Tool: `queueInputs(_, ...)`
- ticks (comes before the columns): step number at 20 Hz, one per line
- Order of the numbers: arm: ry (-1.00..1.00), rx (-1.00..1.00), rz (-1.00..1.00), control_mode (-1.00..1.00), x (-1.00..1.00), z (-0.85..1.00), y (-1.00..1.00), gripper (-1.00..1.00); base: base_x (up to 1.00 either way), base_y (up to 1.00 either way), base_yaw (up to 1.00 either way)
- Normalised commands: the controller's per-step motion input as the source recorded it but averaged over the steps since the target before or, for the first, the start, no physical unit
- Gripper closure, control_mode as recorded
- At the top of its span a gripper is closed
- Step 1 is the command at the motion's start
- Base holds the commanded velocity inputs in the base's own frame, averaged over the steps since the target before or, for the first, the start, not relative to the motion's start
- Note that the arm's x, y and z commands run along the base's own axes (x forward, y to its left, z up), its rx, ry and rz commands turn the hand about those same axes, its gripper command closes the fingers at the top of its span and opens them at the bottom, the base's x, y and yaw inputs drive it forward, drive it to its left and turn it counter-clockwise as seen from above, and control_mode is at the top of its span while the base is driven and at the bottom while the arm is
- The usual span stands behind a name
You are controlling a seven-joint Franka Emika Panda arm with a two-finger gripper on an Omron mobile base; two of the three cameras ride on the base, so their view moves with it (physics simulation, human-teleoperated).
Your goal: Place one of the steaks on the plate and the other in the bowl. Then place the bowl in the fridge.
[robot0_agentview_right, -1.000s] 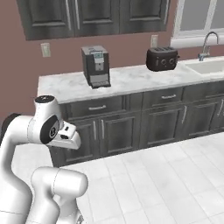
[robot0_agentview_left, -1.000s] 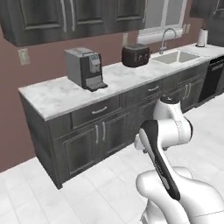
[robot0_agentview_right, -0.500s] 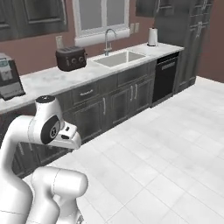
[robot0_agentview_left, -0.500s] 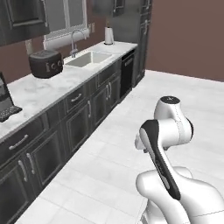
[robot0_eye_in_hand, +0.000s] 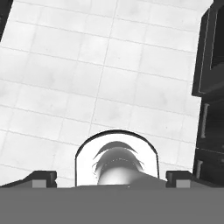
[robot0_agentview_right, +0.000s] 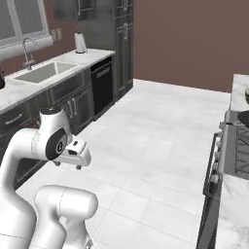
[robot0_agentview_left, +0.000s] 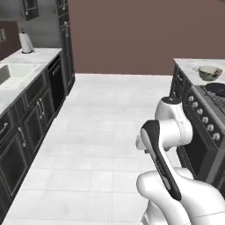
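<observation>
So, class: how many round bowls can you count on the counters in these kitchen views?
1. A pale, patterned round bowl sits on the marble counter at the far right, just beyond the dark stove. Others may be hidden outside the frame.

White tiled floor (robot0_agentview_left: 101, 145), brown wall (robot0_agentview_left: 132, 35), dark cabinets (robot0_agentview_left: 26, 127).

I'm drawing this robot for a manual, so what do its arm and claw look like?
The arm is glossy white, built of fat rounded segments, with a black band running along one link and dark rings at the joints. No cables show. A boxy white hand block juts from the wrist in the right base view. The claw has two small dark, square-ended fingertips, each with a grey pad.
</observation>
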Motion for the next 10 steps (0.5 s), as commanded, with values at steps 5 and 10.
queueInputs(5, 0.00, 0.00, 0.00, 1.00, 0.00, 0.00, 0.00, -1.00, 0.88, -0.04, -0.49)
queueInputs(10, 0.00, 0.00, 0.00, 1.00, 0.00, 0.00, 0.00, -1.00, 1.00, 0.30, -0.31)
